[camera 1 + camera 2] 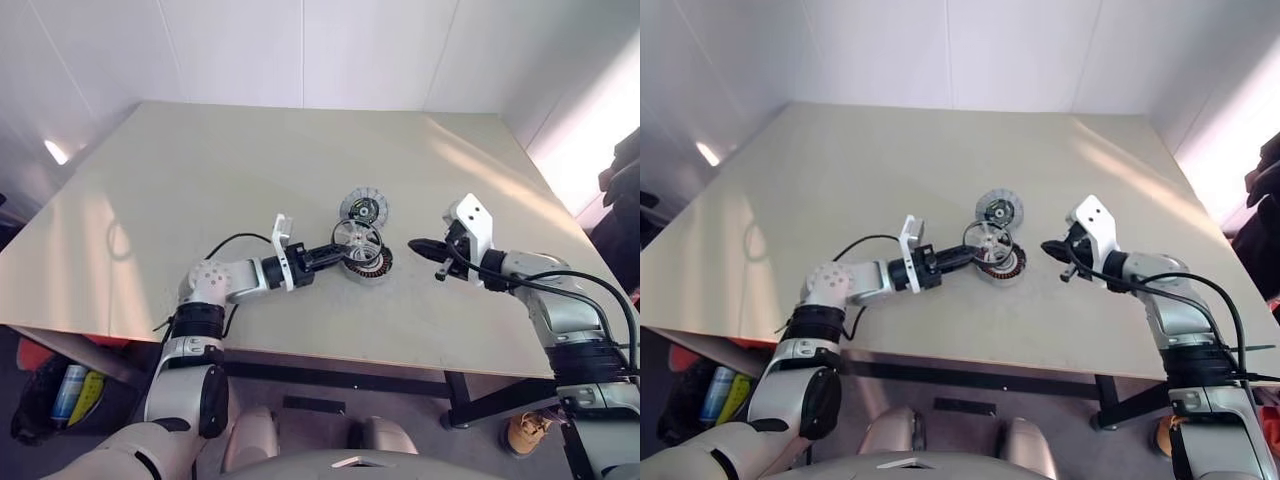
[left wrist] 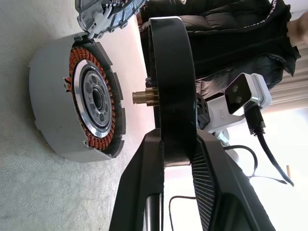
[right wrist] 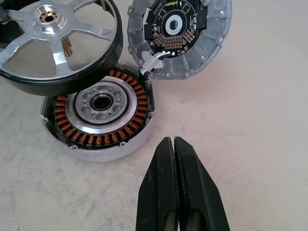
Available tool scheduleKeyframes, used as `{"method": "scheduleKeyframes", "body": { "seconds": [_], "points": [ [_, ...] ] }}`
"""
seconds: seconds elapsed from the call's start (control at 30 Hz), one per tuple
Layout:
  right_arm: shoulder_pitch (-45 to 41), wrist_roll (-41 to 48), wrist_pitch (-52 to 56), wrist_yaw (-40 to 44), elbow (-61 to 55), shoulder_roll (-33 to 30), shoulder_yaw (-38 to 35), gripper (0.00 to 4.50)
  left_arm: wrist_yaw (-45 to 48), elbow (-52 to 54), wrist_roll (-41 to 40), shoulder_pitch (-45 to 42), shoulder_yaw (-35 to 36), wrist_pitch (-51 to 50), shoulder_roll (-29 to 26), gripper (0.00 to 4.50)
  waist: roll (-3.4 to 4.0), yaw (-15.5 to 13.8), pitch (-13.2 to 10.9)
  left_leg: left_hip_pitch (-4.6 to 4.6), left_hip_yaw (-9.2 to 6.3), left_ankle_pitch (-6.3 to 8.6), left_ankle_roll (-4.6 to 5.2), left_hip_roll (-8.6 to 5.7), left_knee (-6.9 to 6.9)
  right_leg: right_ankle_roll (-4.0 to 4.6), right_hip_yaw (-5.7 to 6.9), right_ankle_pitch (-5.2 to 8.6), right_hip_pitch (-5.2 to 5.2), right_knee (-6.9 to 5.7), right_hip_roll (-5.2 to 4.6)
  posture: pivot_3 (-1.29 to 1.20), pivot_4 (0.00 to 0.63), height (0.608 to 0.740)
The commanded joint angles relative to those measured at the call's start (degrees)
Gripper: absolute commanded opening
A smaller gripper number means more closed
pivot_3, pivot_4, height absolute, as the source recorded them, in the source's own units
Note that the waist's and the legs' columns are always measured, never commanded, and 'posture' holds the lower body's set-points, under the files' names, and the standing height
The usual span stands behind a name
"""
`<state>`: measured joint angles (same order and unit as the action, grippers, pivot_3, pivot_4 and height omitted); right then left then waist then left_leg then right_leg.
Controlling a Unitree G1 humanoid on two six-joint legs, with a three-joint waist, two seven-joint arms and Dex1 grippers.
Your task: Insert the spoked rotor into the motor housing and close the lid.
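My left gripper [image 1: 338,252] is shut on the dark rim of the spoked rotor [image 1: 357,239], a silver wheel with thin spokes. It holds the rotor tilted just above the motor housing [image 1: 370,266], with a gap between them. In the left wrist view the rotor [image 2: 171,82] is edge-on, its brass hub pin facing the housing [image 2: 48,101] and its coppery coils. The lid [image 3: 180,36] lies open on the table against the housing's far edge, dark circuit side up. My right gripper [image 3: 174,163] is shut and empty, a little to the right of the housing [image 3: 98,113].
The pale table [image 1: 250,170] spreads wide around the parts, its front edge [image 1: 400,362] close to me. A dark jacket [image 2: 231,33] hangs beyond the table's right side. Cables trail from both wrists.
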<state>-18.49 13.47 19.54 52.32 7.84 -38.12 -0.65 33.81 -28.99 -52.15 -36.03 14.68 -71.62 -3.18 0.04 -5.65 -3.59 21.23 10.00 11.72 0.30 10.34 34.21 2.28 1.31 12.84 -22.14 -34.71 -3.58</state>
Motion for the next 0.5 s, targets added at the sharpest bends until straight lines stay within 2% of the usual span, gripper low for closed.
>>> {"method": "scheduleKeyframes", "body": {
  "seconds": [0.03, 0.5],
  "points": [
    [-0.2, 1.07, 0.12, -0.38, -3.17, -0.88, -2.14, 0.0, 1.59, -1.93, 0.75, -2.75, -0.52, 0.73, 1.06, 0.76, 0.0, -0.01, 0.0, 0.0, 0.0, 0.0, 0.0, 0.0, 0.0, 0.0, 0.0, 0.0, 0.0, 0.0, 0.0, 0.0, 0.0, 0.74],
    [-0.25, 1.17, 0.25, -1.31, -3.86, -0.37, -2.32, 0.0, 2.8, -13.42, 5.87, -7.67, 0.52, 6.4, 3.22, 0.76, 0.0, -0.07, 0.0, -0.01, -0.01, -0.03, 0.05, -0.02, 0.0, 0.0, 0.01, 0.0, 0.03, 0.0, -0.03, 0.0, 0.0, 0.74]
  ]
}}
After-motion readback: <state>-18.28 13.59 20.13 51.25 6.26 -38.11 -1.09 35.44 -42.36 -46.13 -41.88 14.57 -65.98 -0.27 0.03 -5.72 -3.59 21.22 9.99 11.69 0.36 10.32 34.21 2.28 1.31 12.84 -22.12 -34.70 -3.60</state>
